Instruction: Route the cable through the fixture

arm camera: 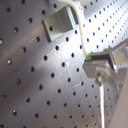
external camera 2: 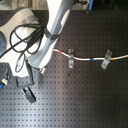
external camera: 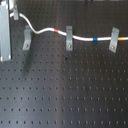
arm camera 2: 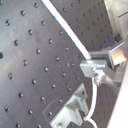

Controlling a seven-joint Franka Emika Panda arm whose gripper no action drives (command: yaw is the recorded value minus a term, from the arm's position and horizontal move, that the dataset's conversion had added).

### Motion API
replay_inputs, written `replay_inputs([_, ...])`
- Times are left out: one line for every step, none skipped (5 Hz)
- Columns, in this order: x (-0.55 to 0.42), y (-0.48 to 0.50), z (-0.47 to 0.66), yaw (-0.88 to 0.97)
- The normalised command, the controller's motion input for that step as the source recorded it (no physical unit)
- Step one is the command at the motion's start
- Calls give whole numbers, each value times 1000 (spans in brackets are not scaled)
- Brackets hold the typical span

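Black perforated metal bench (external camera: 65,95). 3 grey bent-metal fixtures (external camera: 69,38) stand in a row near the bench's far edge. Thin white cable (external camera: 80,35) with red, blue and yellow bands runs along that row, through the middle and the first exterior view's right fixtures. Gripper (arm camera 2: 95,67) pinched on the cable.

White cable (external camera: 47,30) with red (external camera: 62,32), blue (external camera: 96,38), seemingly yellow (external camera 2: 111,57) bands; grey fixtures (external camera: 69,39); black perforated board (external camera: 65,90).
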Motion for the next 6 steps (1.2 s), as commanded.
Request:
replay_inputs([-299,291,450,54])
replay_inputs([-288,190,229,134])
replay_inputs([-223,209,255,146])
replay_inputs([-189,102,337,91])
replay_inputs([-134,105,331,126])
replay_inputs([1,1,92,0])
